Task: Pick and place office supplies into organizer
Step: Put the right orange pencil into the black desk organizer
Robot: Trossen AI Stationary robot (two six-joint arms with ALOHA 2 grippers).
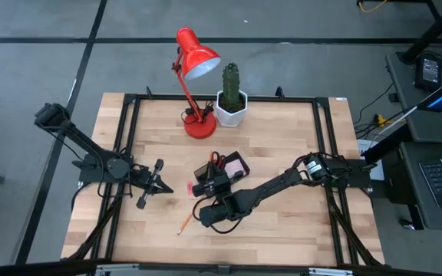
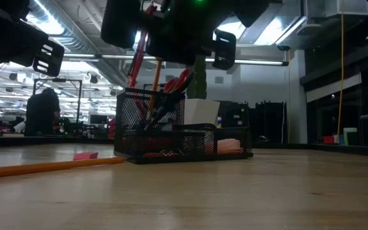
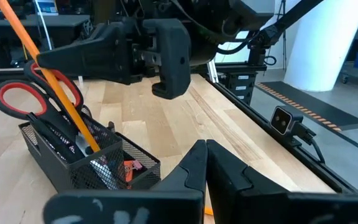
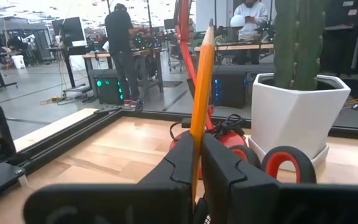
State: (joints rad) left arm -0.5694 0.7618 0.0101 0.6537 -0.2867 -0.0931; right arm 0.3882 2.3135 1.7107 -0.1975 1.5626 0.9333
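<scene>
Right gripper (image 4: pixel 196 168) is clamping an upright orange wooden pencil (image 4: pixel 201 93), probably hovering right above the black mesh organizer (image 2: pixel 171 137); left gripper (image 3: pixel 205 163) is sitting closed.

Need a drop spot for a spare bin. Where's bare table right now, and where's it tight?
Free: the right part of the table past the white plant pot, and the near right corner. Crowded: centre, where the right gripper holds a pencil over the organizer; left gripper and a loose pencil sit centre-left.
</scene>
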